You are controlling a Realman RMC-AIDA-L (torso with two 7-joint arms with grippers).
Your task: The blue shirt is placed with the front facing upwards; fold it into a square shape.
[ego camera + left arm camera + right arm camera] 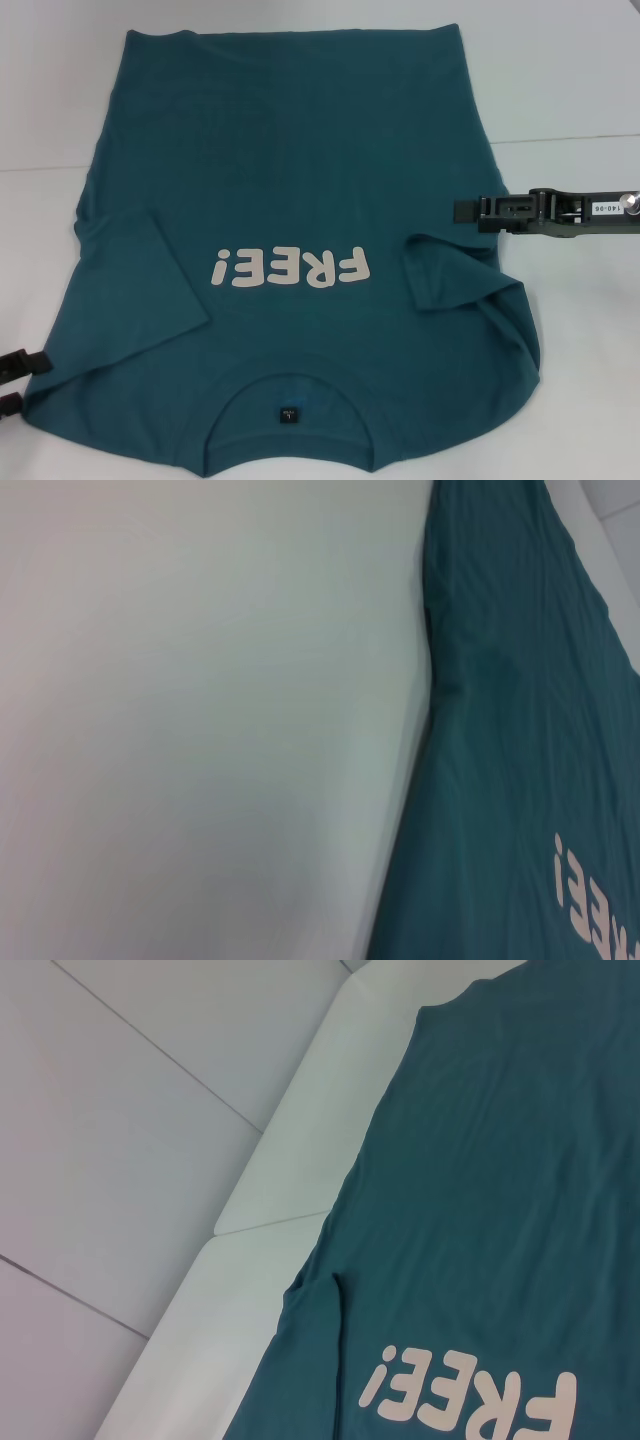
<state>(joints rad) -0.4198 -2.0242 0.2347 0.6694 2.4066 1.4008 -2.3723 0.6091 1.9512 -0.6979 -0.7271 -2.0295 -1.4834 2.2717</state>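
The blue shirt point(300, 150) lies flat on the white table point(560, 80), front up, with the collar point(290, 375) nearest me and the hem at the far side. The cream "FREE!" print point(290, 268) reads upside down. Both short sleeves are folded inward over the body, the left point(150, 270) and the right point(450, 270). My right gripper point(470, 212) hovers at the shirt's right edge, just above the right sleeve. My left gripper point(22, 382) is open and empty at the near left corner of the shirt. The shirt also shows in the left wrist view point(520, 730) and the right wrist view point(500, 1210).
A small dark tag point(288, 412) sits inside the collar. Bare white table lies left of the shirt point(200, 730) and to its right. The table's edge point(290, 1160) and a grey tiled floor point(120, 1110) beyond it show in the right wrist view.
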